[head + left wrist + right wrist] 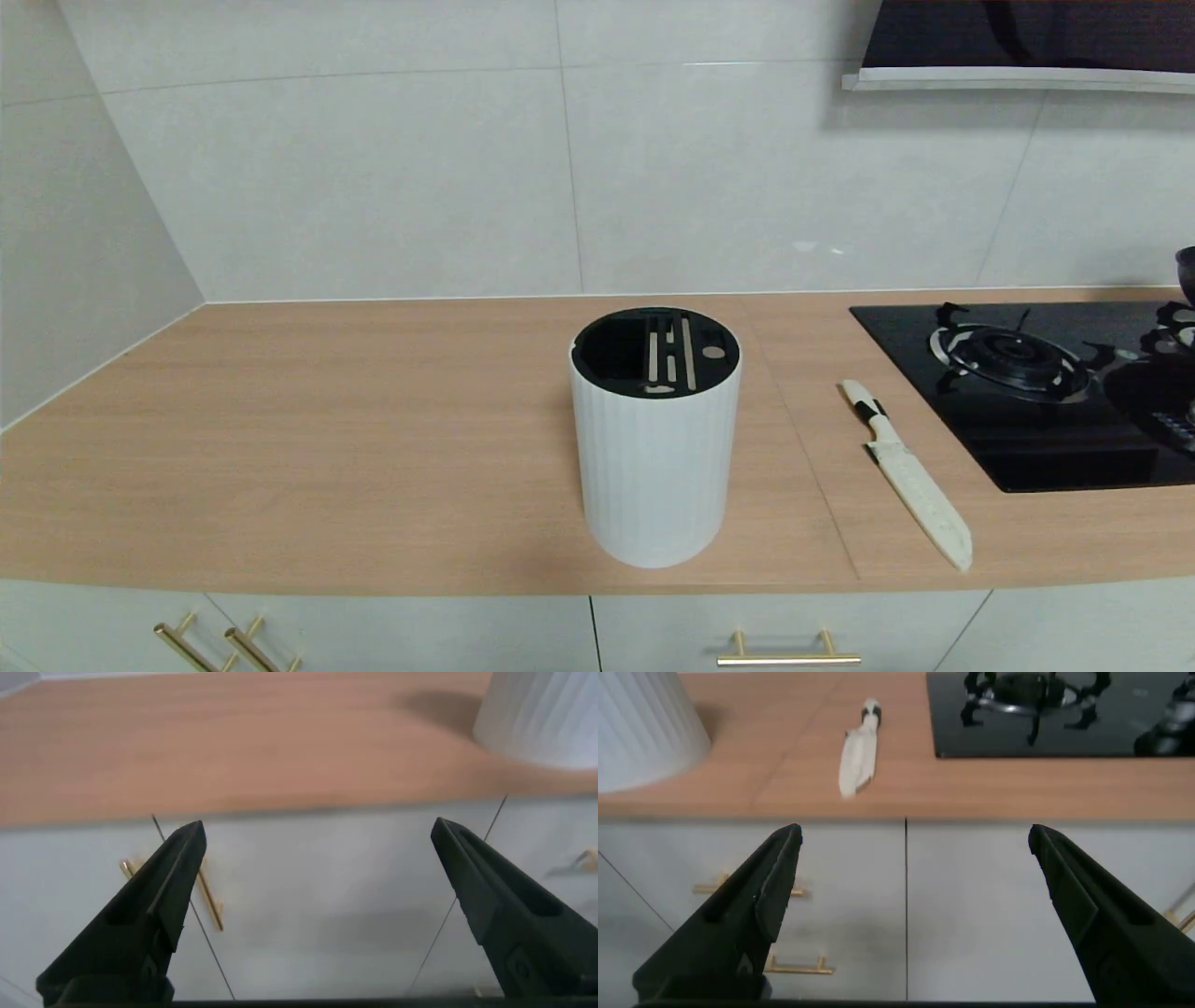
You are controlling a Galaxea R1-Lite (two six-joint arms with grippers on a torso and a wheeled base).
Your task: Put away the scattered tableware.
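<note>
The head camera looks forward and down over the countertop (327,439) toward the tiled wall (373,187), at middling range: holder (655,448) mid-frame, knife (904,471) lower right, hob (1027,392) at the right edge. Both wrist cameras sit low and close before the cabinet fronts (327,915), looking between the wide-apart jaws of the left gripper (316,826) and right gripper (914,831) toward the countertop's front edge. All three views share the holder; the head and right wrist views share the knife and hob.

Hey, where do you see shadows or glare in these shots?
Head view: the range hood shades the wall below it, and the glass stove shows reflections. Left wrist view: the white holder throws a soft shadow on the counter. Right wrist view: likewise.
</note>
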